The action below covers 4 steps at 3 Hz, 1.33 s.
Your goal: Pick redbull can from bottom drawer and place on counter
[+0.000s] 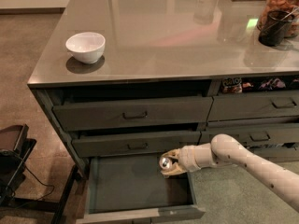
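Note:
The bottom drawer [131, 190] is pulled open at the lower middle, its flat dark floor showing. My gripper [171, 164] reaches in from the right on a white arm and is shut on the redbull can [165, 162], whose shiny round top faces the camera. The can is held tilted, lifted above the drawer floor near its back right corner, just below the front of the drawer above. The glossy counter [168, 31] tops the cabinet above.
A white bowl [85, 46] sits on the counter's left front. A dark cup [273, 28] and a jar stand at the far right. Closed drawers with bar handles [134, 115] lie above the open one. A black stand [14, 157] is on the floor at left.

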Motion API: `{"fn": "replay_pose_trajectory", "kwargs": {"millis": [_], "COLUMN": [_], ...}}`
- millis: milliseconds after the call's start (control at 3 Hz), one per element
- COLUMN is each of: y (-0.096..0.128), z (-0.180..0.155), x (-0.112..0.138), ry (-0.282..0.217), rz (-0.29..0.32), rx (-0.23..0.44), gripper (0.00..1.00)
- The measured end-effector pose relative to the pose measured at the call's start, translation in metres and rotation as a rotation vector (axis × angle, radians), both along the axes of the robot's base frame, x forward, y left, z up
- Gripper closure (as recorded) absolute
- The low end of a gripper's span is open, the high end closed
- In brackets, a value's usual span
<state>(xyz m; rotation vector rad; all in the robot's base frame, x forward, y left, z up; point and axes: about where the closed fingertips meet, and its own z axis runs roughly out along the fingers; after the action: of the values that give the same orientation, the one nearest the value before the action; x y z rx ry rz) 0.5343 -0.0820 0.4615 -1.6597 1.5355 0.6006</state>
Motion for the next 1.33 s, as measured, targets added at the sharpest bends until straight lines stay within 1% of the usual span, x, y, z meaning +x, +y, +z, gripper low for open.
{"fn": "replay_pose_trajectory", "kwargs": {"millis": [333,667,1000,1333], "y": [0.006,0.013,0.025,0.028], "z": [0.049,0.144,0.237,0.266], "x": [-0.016,-0.041,-0.07,-0.072], "ry": [-0.006,-0.005,-0.024,-0.075], "rz": [0.0,0.001,-0.017,-0.014], "rx": [0.029,0.041,0.018,-0.038], "gripper": [1.0,1.0,1.0,1.0]}}
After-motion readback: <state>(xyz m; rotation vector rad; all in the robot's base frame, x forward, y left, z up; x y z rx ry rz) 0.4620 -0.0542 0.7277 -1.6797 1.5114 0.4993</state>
